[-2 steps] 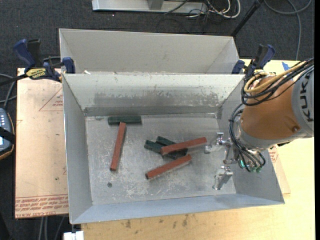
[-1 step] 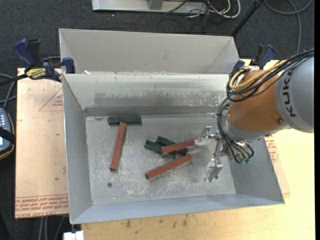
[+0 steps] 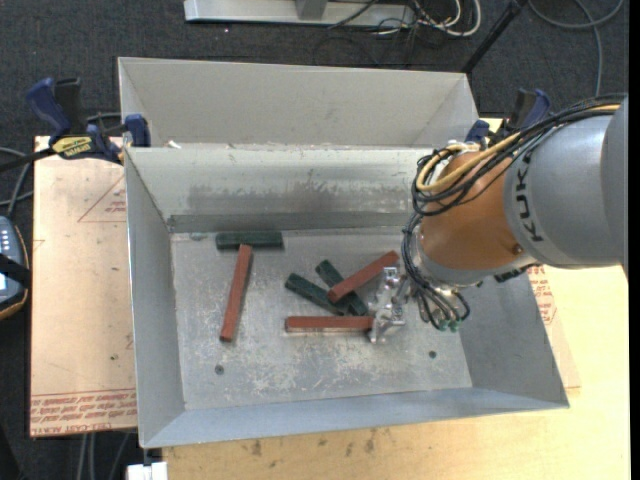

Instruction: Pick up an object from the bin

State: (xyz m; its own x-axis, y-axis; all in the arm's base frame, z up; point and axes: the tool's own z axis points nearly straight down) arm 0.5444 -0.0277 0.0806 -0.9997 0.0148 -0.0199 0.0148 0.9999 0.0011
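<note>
The gripper (image 3: 383, 320) is down on the floor of the bin (image 3: 300, 183), at about 3 o'clock from the floor's middle, under the arm's orange wrist (image 3: 465, 228). Its tip sits right at the 3 o'clock end of a flat red bar (image 3: 325, 323), touching it or just beside it. Whether the gripper is spread or pressed together I cannot tell from here, and I cannot see that it grips the bar. Just toward 12 o'clock from it lies a small heap: a second, tilted red bar (image 3: 362, 276) across dark green blocks (image 3: 308, 289). Well apart, out at 9 o'clock, a long red stick (image 3: 236, 293) stands nearly upright in view, and a green bar (image 3: 248, 239) lies at its 12 o'clock end.
</note>
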